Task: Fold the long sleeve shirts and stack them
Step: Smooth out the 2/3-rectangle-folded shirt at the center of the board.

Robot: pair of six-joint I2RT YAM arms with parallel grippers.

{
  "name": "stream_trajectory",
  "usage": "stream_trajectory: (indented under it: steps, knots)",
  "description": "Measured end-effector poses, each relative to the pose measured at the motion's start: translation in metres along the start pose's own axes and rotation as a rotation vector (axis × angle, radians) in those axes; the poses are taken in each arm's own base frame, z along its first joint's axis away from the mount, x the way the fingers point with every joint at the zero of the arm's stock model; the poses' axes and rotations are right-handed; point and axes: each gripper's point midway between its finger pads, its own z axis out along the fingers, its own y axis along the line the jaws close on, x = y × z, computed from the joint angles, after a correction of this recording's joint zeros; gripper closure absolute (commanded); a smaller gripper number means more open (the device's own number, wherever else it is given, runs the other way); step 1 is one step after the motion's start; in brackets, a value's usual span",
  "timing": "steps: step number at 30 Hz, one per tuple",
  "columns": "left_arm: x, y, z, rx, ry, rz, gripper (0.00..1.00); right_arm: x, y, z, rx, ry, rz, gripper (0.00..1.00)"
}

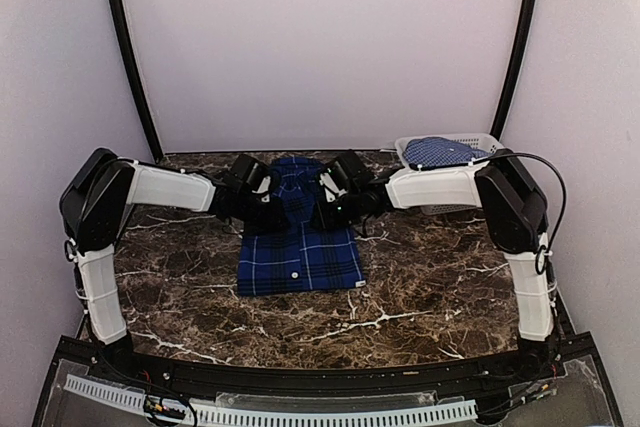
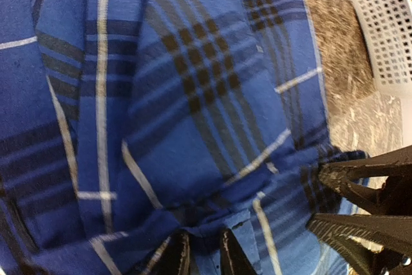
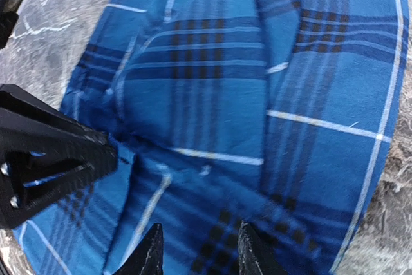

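left gripper: fingers narrow, pinching a fold, just left of shirt's middle.
dark plaid shirt: mid-table, part folded; soft, light, limp, so grip edges or folds.
right gripper: fingers half apart astride cloth; hold unclear.
lighter shirt: in basket, far right.

The right arm hides the near wall of the basket; both wrist views cut off the plaid shirt.

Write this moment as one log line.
dark blue plaid cloth shirt: on marble table | left gripper: pinching it | right gripper: astride it, grip unclear
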Motion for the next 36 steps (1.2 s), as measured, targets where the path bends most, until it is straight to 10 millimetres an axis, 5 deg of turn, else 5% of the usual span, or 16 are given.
stream_trajectory:
  steps: [6,14,25,29,36]
  knots:
    - [-0.003,0.022,0.017,-0.032,0.020,-0.034,0.84,0.006,-0.020,0.014,0.018,0.031,0.027,0.59]
    - [-0.010,0.021,0.020,-0.016,0.014,-0.031,0.84,-0.002,-0.027,0.011,0.027,0.035,0.024,0.52]
    - [-0.014,0.011,0.020,0.006,0.027,-0.014,0.83,-0.026,-0.019,-0.046,0.025,-0.056,0.023,0.65]
    - [-0.013,0.010,0.020,0.011,0.031,-0.012,0.83,-0.011,-0.028,-0.040,0.036,-0.036,0.042,0.67]
    - [-0.010,0.003,0.021,0.030,0.040,-0.002,0.83,0.036,-0.074,-0.007,0.103,0.067,0.130,0.71]
